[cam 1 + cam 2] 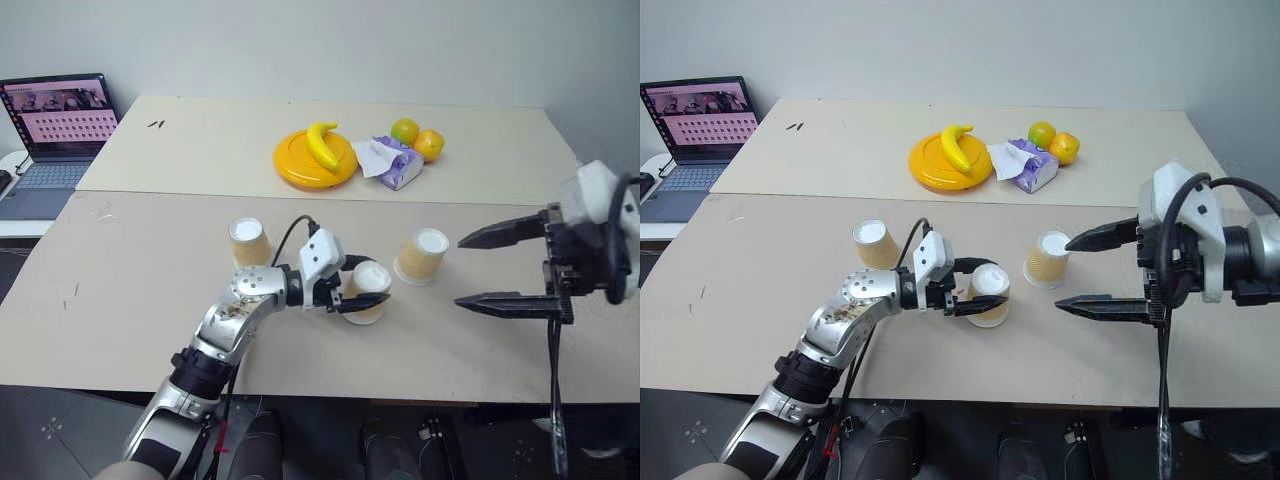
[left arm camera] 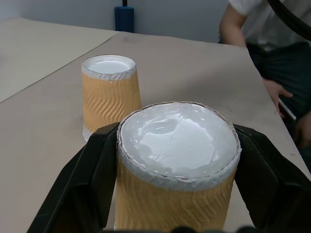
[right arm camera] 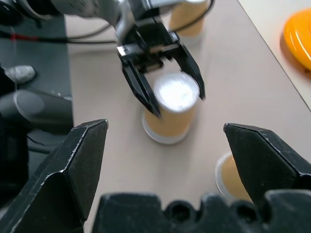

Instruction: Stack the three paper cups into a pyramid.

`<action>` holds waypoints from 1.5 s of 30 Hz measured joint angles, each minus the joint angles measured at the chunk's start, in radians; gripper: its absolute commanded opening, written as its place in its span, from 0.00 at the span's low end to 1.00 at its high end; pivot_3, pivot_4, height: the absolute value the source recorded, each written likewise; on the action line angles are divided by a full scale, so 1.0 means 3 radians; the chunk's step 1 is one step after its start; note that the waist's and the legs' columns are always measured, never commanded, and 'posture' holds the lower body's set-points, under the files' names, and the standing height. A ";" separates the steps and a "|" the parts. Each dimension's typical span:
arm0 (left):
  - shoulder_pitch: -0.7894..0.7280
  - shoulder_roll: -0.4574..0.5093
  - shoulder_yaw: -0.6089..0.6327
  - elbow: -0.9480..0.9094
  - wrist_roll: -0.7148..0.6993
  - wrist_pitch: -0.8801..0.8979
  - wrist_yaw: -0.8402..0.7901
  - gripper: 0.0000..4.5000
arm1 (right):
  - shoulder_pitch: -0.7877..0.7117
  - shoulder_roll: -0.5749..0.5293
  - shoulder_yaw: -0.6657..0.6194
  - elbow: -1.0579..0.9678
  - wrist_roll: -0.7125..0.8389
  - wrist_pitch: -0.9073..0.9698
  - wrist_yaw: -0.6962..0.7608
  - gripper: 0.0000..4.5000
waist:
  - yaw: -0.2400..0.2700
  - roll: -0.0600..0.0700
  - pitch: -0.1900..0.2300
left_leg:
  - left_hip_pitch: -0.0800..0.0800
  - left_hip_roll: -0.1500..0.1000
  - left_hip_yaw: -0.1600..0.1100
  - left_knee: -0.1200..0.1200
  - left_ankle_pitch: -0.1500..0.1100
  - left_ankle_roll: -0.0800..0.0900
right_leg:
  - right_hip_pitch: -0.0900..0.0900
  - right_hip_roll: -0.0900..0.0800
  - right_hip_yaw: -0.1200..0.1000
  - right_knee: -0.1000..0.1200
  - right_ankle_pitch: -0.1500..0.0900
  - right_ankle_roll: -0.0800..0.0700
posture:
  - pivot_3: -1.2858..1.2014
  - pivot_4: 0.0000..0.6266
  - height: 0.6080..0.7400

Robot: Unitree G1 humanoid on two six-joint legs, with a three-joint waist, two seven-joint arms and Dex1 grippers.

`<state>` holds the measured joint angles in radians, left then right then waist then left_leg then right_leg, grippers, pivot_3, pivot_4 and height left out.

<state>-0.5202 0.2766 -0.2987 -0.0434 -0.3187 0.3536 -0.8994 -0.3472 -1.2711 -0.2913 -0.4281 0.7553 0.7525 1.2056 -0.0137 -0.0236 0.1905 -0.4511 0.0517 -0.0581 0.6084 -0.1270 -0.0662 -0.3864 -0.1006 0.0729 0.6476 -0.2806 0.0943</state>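
Our left gripper (image 1: pixel 362 292) clamps the middle paper cup (image 1: pixel 369 290), upside down on the table (image 1: pixel 150 330). Our right gripper (image 1: pixel 478 270) gapes empty beside the right cup (image 1: pixel 422 256). Left cup (image 1: pixel 249 241) stands apart; banana plate (image 1: pixel 300 160), oranges (image 1: pixel 417 138) and tissues (image 1: pixel 390 162) lie beyond.

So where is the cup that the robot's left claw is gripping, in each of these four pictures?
Left eye view: the gripped cup stands near the table's front edge, just left of centre.
Right eye view: same cup, in the left gripper.
Left wrist view: large in the foreground.
Right wrist view: centre.
Shared landmark: the neighbouring cup.
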 measured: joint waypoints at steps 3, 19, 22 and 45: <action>0.0071 -0.0032 0.0006 0.0000 -0.0005 0.0038 0.0037 0.98 | 0.0021 0.0000 0.0012 0.0170 -0.0153 -0.0127 0.0061 1.00 | 0.0001 0.0001 0.0000 | 0.0000 0.0000 0.0000 -0.0001 0.0000 0.0000 | 0.0000 0.0000 0.0000 0.0001 0.0000 0.0000 | 0.52 0.24 0.94; -0.0550 -0.0176 0.0303 -0.0319 -0.0269 0.0512 0.0251 0.98 | -0.0256 0.0007 0.0164 0.0352 -0.0321 -0.0263 0.0168 1.00 | 0.0009 0.0001 0.0000 | -0.0002 -0.0001 -0.0001 0.0005 0.0000 -0.0001 | 0.0002 0.0000 0.0000 0.0000 0.0001 0.0003 | 0.52 0.24 0.94; -0.0854 -0.0180 0.0442 -0.0460 -0.0410 0.0706 0.0331 0.98 | -0.0380 0.0036 0.0254 0.0382 -0.0346 -0.0276 0.0175 1.00 | 0.0001 0.0001 0.0000 | -0.0001 -0.0002 -0.0001 0.0002 0.0000 0.0000 | 0.0003 -0.0001 0.0000 -0.0002 0.0001 0.0005 | 0.52 0.24 0.94; -0.0084 0.1015 0.1955 -0.1679 -0.1106 0.1931 0.1438 0.98 | -0.2027 0.0993 0.1207 0.1448 -0.0492 -0.0481 0.1014 1.00 | -0.0082 0.0004 0.0002 | 0.0000 -0.0001 -0.0002 -0.0001 0.0000 -0.0001 | 0.0000 -0.0001 0.0000 0.0002 0.0002 0.0003 | 0.52 0.24 0.94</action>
<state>-0.5453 0.5812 0.2876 -0.5470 -0.6506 0.9329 -0.4680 -0.9554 -0.9732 0.0709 0.0064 0.6077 0.6081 1.5097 -0.0385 -0.0223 0.1910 -0.4509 0.0513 -0.0588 0.6082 -0.1269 -0.0664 -0.3865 -0.1009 0.0727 0.6482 -0.2801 0.0950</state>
